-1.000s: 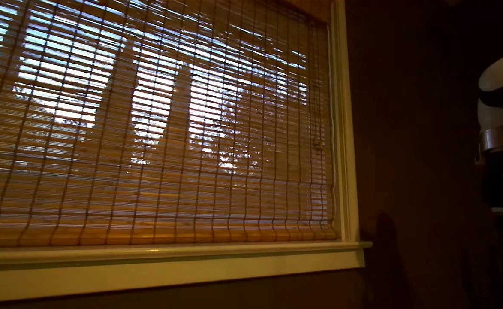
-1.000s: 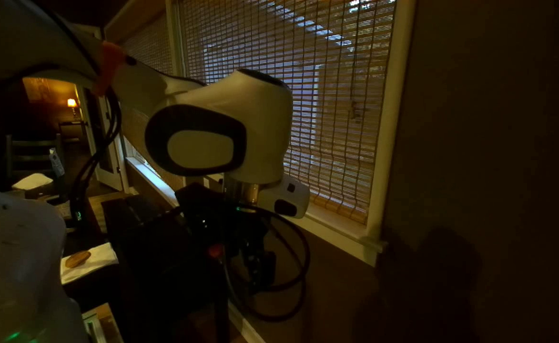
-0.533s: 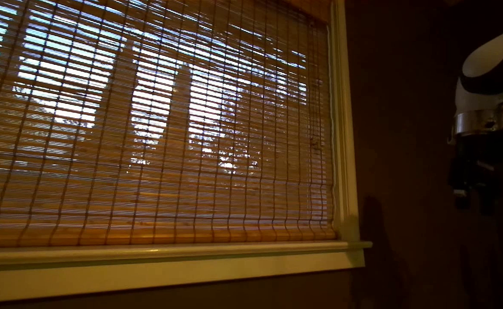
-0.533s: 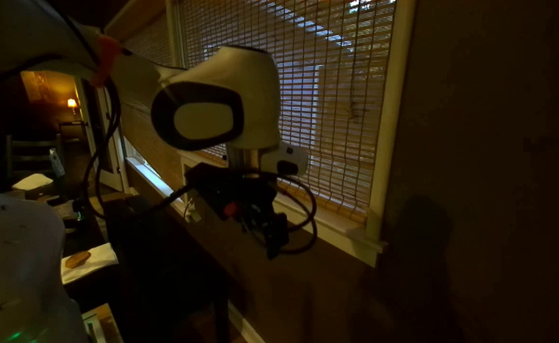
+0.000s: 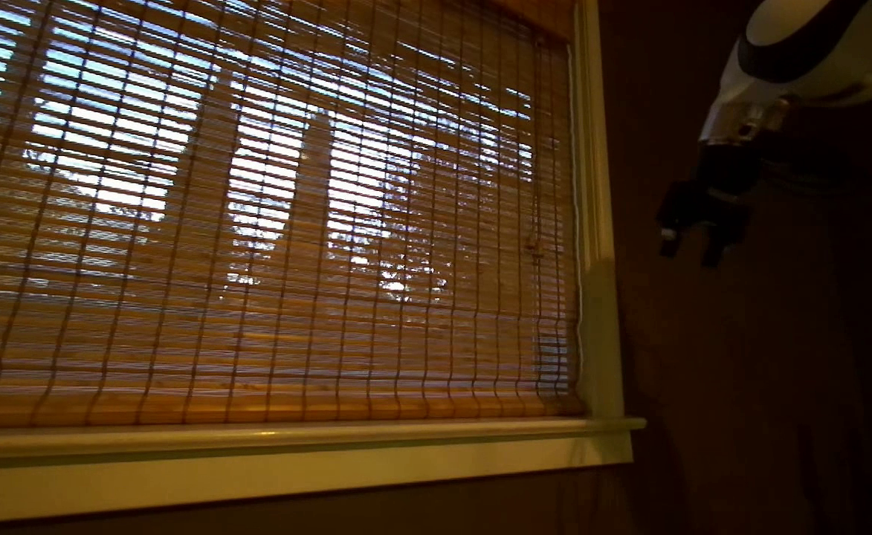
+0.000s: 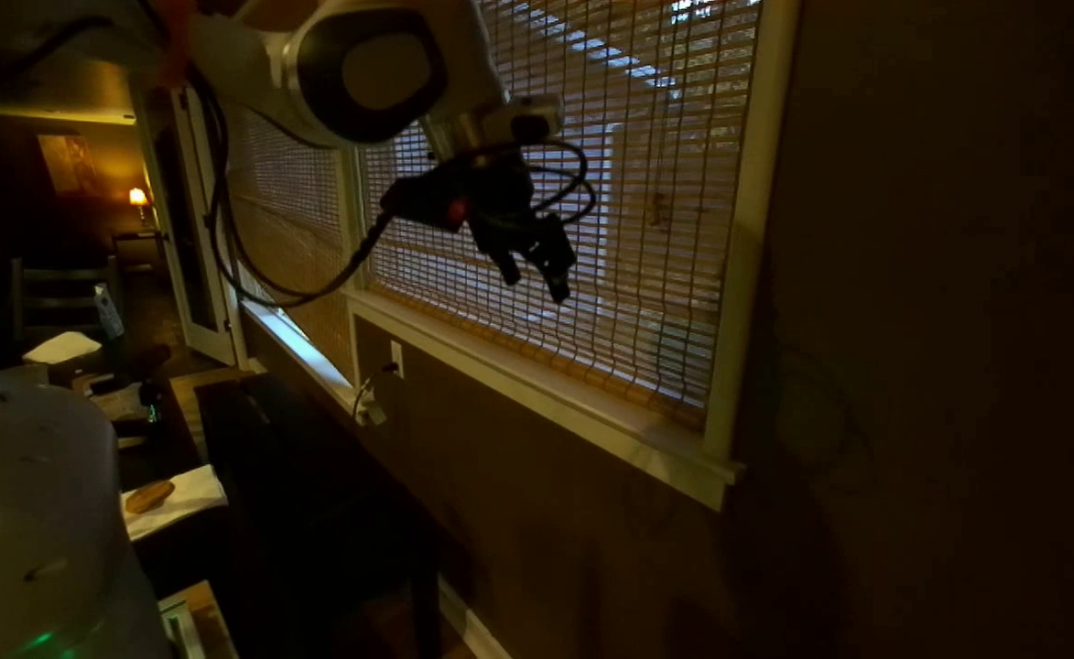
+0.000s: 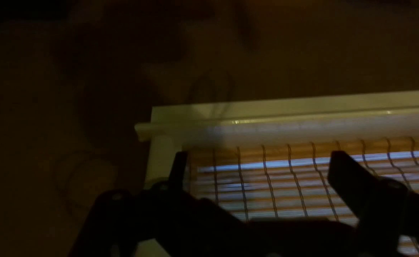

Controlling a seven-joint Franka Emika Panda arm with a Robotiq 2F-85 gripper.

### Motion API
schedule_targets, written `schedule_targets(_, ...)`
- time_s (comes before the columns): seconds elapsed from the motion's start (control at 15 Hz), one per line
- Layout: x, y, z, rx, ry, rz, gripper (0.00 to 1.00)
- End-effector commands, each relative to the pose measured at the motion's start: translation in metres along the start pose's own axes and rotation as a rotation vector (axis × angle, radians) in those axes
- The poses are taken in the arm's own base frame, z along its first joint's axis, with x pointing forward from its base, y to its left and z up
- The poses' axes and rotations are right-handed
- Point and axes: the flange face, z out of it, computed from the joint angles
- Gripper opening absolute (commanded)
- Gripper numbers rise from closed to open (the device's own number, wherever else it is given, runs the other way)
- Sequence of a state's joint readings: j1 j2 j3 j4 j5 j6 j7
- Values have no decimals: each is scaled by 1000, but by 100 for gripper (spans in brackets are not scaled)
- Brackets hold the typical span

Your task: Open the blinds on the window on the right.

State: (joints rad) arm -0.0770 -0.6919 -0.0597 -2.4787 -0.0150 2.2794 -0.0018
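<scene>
The blinds (image 5: 272,223), thin orange-brown woven slats, hang down to the sill; they also show in an exterior view (image 6: 646,265). The cream-white window frame and sill (image 5: 302,438) surround them. A thin pull cord with a small knob (image 5: 534,245) hangs near the blinds' edge by the frame; the knob also shows in an exterior view (image 6: 656,210). My gripper (image 6: 536,282) is open and empty, pointing down in the room in front of the blinds. In an exterior view the gripper (image 5: 690,249) appears beside the frame. In the wrist view the blinds (image 7: 277,178) show upside down behind the open fingers (image 7: 258,155).
A further window with blinds (image 6: 285,183) lies along the same wall. An outlet (image 6: 396,359) with a plugged cord sits below the sill. Arm cables (image 6: 353,261) loop around the wrist. A dark bench or table (image 6: 317,458) and white paper (image 6: 193,494) stand below.
The arm has risen, lifting my gripper from below sill level to in front of the blinds, and tilted. The cord's knob has shifted slightly sideways, away from the nearby frame. The blinds have not moved.
</scene>
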Motion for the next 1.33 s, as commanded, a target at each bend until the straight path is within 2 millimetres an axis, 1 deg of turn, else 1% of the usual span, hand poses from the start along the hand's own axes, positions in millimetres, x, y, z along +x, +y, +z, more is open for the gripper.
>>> schedule_targets(0.0,49,-24,-31,1,117,4,100)
schedule_targets(0.13,72,-33,-51,-11,196,-13,100)
schedule_targets(0.27,93,-36,-67,-8,261,-24,100)
schedule_targets(0.33,68,-33,-59,-2,219,-27,100)
schedule_targets(0.4,77,-34,-64,-1,240,-27,100)
schedule_targets(0.53,86,-34,-67,-1,249,-27,100)
schedule_targets(0.87,88,-34,-64,-1,246,-27,100)
schedule_targets(0.93,95,-35,-66,-2,265,-39,100)
schedule_targets(1.27,145,-42,-82,-14,365,-65,100)
